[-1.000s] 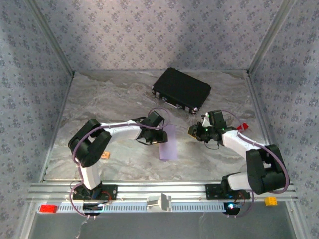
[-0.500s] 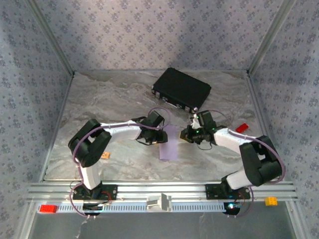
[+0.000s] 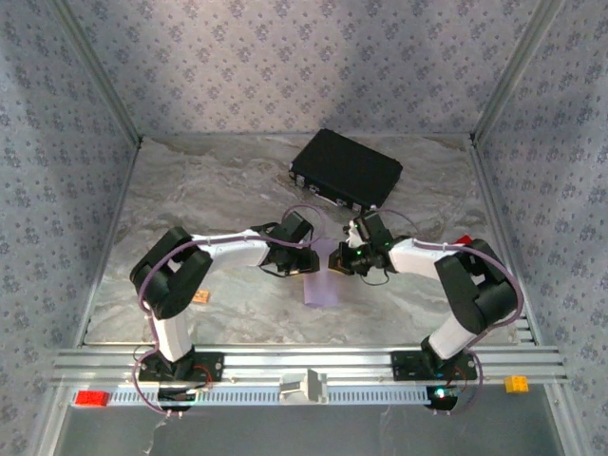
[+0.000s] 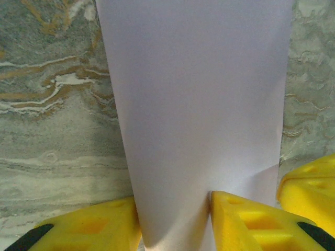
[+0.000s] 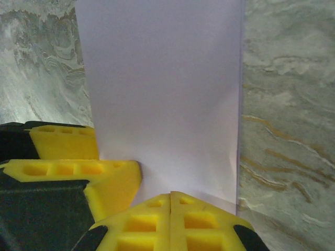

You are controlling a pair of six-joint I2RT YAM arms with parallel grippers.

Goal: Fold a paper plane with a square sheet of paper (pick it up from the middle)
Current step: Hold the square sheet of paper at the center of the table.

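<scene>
Lilac paper, the folded square sheet of paper [image 3: 321,283], lies flat on the marbled grey table [image 3: 218,180] at frame centre. Our left gripper [image 4: 175,222] straddles the middle of its left edge with fingers apart, while our right gripper [image 5: 171,222] sits pressed shut on the sheet's edge. We should, we judge, keep the left side pinned and run the crease evenly so the layers stay aligned.

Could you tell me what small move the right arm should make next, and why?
Probably press down and slide along the fold. The right gripper is shut at the lilac paper, which the left gripper steadies with its fingers either side of its left edge, so a crease seems due.
</scene>
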